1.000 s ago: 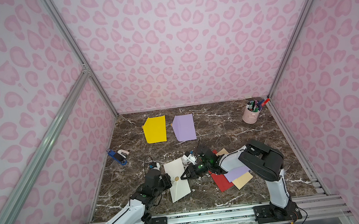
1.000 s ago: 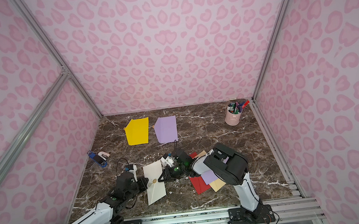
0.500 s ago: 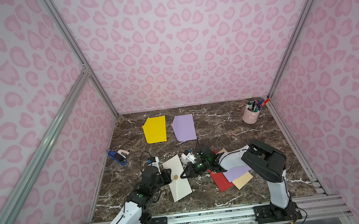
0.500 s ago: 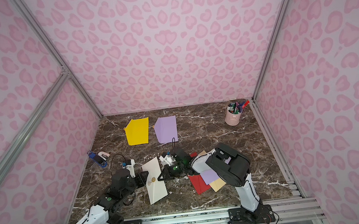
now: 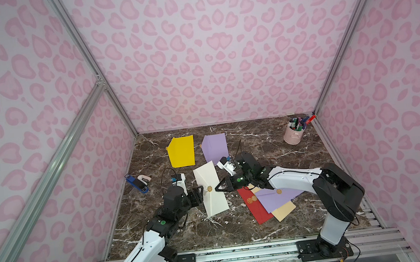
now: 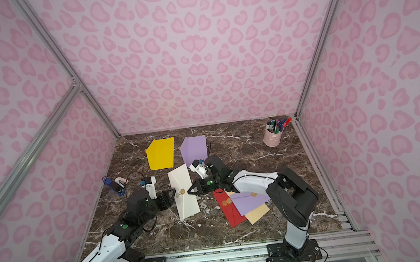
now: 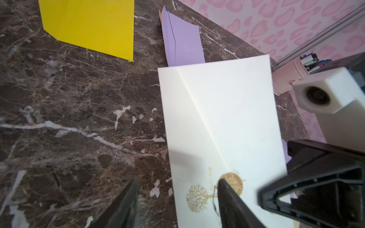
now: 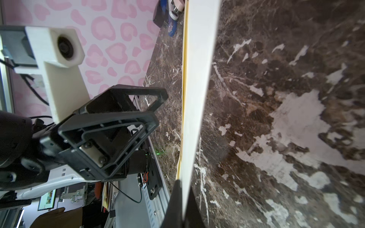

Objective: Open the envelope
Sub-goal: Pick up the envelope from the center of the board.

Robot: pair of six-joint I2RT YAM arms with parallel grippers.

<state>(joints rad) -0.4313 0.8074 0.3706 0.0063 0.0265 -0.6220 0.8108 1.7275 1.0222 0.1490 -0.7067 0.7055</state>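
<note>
A white envelope (image 5: 211,190) with a round gold seal (image 5: 209,188) lies slanted at mid-table in both top views. My right gripper (image 5: 219,187) is shut on its right long edge, level with the seal. The right wrist view shows the envelope (image 8: 199,79) edge-on, pinched between the two black fingers (image 8: 175,197) and tilted up off the marble. My left gripper (image 5: 200,192) is open at the envelope's left edge. In the left wrist view one finger (image 7: 229,199) lies over the paper beside the seal (image 7: 234,182), and the other finger (image 7: 126,205) is over bare marble.
A yellow envelope (image 5: 181,152) and a purple envelope (image 5: 216,148) lie at the back. A pile of red, purple and tan envelopes (image 5: 272,199) lies under the right arm. A pink pen cup (image 5: 294,134) stands back right. A blue stapler (image 5: 138,183) is by the left wall.
My left gripper, shut at the envelope's left edge a second ago, has opened and let go while the arm reached farther back. The right gripper stays shut on the envelope.
</note>
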